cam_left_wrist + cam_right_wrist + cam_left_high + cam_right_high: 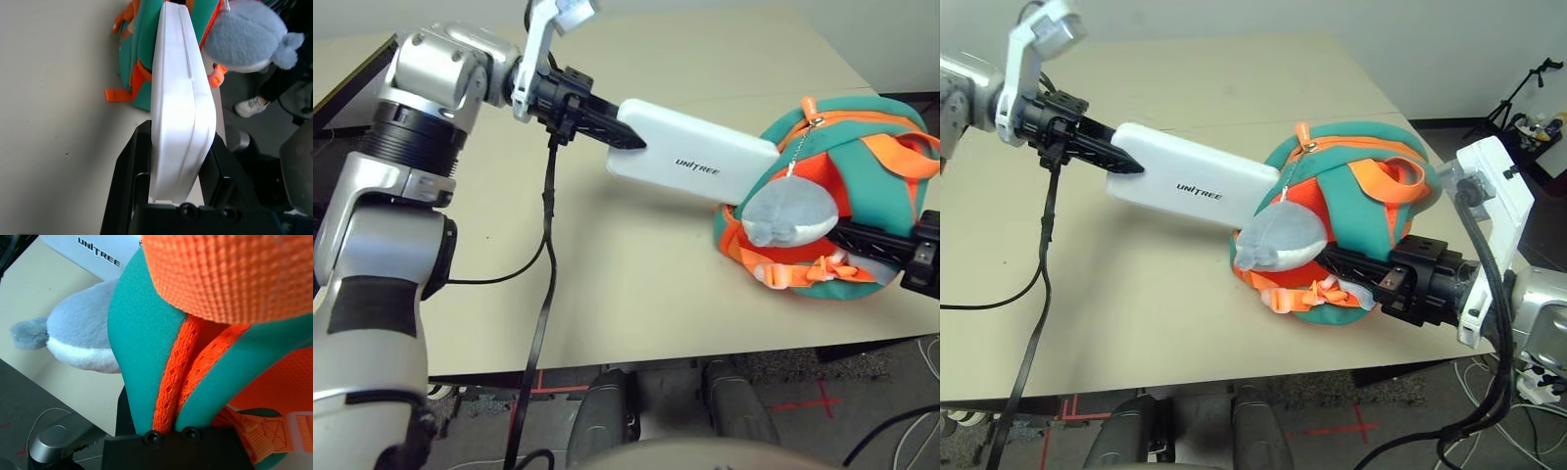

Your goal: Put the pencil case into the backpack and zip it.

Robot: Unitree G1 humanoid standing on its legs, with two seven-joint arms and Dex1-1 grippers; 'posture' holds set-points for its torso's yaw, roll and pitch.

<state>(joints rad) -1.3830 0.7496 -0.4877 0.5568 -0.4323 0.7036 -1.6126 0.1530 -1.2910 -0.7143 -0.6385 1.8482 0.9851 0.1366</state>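
The left gripper (631, 137) holds the pencil case (700, 157) by one short end, one black finger on each flat side. The case is white, and the dark word "UNITREE" is printed on its lid. It is up in the air above the table (607, 284), tilted, with its far end reaching the backpack (842, 196). That end looks to be right at the bag's opening, but I cannot tell if it is inside yet.

The backpack is on the table near the right edge. It is teal and orange, with orange straps (901, 152) and an orange zipper line across the top. A small silver chain hangs down from the zipper to a grey and white plush fin (788, 215) on the front.

The right gripper (1332, 259) comes in low from the right side. Its black fingers are pinched on the bag's teal fabric and orange mesh, just to the right of the plush fin.

A black cable (546, 274) hangs down from the left wrist to below the table.
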